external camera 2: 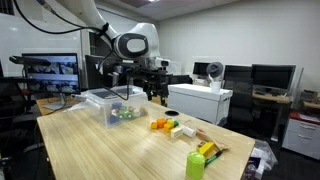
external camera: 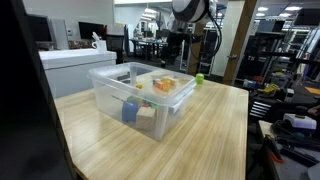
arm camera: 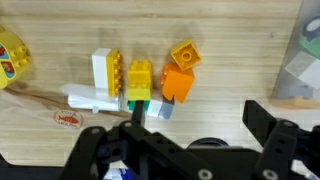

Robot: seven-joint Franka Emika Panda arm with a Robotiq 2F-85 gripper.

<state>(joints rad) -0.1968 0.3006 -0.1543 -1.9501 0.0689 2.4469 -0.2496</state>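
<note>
Gripper [arm camera: 195, 125] hung empty, jaws apart, over worktop [arm camera: 240, 50]. Bricks [arm camera: 150, 80] lay just ahead, row running across the gap; orange brick [arm camera: 178, 88] sat nearest centre.

A wooden desk [external camera: 205, 130] carries a clear bin [external camera: 108, 92], loose bricks [arm camera: 140, 78] and a small green object [external camera: 199, 78].
</note>
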